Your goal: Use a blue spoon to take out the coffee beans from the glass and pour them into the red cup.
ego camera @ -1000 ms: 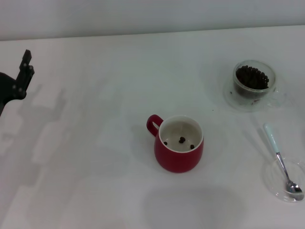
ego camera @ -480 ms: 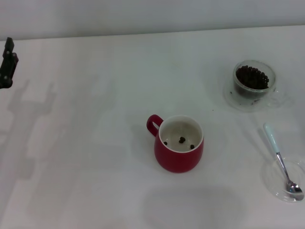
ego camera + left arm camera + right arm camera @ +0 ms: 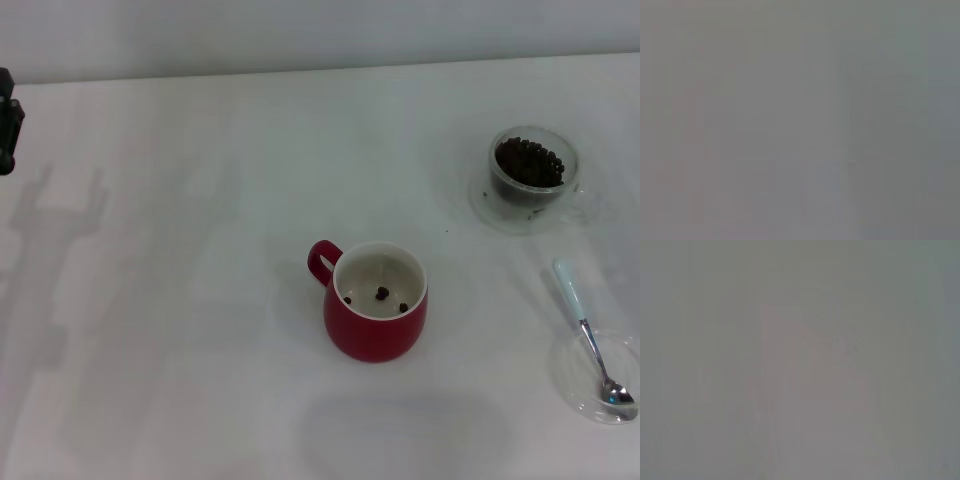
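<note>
The red cup (image 3: 377, 305) stands at the table's middle with its handle to the left and three coffee beans on its white inside. At the far right the glass (image 3: 531, 172) holds a heap of coffee beans (image 3: 530, 160). The blue spoon (image 3: 590, 335) lies at the right edge, its metal bowl resting in a flat clear dish (image 3: 598, 378), its pale handle pointing away. My left gripper (image 3: 8, 130) shows only as a dark tip at the far left edge, far from everything. My right gripper is out of view. Both wrist views show plain grey.
The white table (image 3: 200, 300) stretches wide between the cup and the left edge, with only arm shadows on it. A pale wall borders the far side.
My left gripper has drawn back to the left and upward, now nearly out of the head view. Cup, glass and spoon have not moved.
</note>
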`<state>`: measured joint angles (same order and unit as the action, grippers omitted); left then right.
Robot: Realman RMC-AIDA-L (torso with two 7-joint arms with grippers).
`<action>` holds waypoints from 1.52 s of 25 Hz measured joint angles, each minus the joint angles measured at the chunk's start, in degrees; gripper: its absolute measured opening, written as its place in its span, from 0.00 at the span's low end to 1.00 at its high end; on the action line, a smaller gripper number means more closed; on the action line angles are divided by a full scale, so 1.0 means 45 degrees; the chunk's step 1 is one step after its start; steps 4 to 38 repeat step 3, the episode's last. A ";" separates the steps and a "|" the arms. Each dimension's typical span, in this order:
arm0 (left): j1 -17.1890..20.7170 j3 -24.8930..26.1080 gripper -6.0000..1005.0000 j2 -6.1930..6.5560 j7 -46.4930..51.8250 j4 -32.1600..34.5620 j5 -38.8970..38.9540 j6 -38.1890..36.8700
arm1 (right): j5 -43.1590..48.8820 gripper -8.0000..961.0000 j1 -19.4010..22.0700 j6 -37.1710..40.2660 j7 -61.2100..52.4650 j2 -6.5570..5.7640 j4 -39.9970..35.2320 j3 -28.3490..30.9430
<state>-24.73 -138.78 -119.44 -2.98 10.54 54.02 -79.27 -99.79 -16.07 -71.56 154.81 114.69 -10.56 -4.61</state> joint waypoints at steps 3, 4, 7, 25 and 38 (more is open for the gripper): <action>-0.0029 -0.0001 0.64 0.0012 0.0008 0.0000 0.0315 0.0001 | -0.0056 0.18 -0.0080 -0.0031 -0.0021 0.0000 0.0018 0.0014; -0.0029 -0.0001 0.64 0.0012 0.0008 0.0000 0.0315 0.0001 | -0.0056 0.18 -0.0080 -0.0031 -0.0021 0.0000 0.0018 0.0014; -0.0029 -0.0001 0.64 0.0012 0.0008 0.0000 0.0315 0.0001 | -0.0056 0.18 -0.0080 -0.0031 -0.0021 0.0000 0.0018 0.0014; -0.0029 -0.0001 0.64 0.0012 0.0008 0.0000 0.0315 0.0001 | -0.0056 0.18 -0.0080 -0.0031 -0.0021 0.0000 0.0018 0.0014; -0.0029 -0.0001 0.64 0.0012 0.0008 0.0000 0.0315 0.0001 | -0.0056 0.18 -0.0080 -0.0031 -0.0021 0.0000 0.0018 0.0014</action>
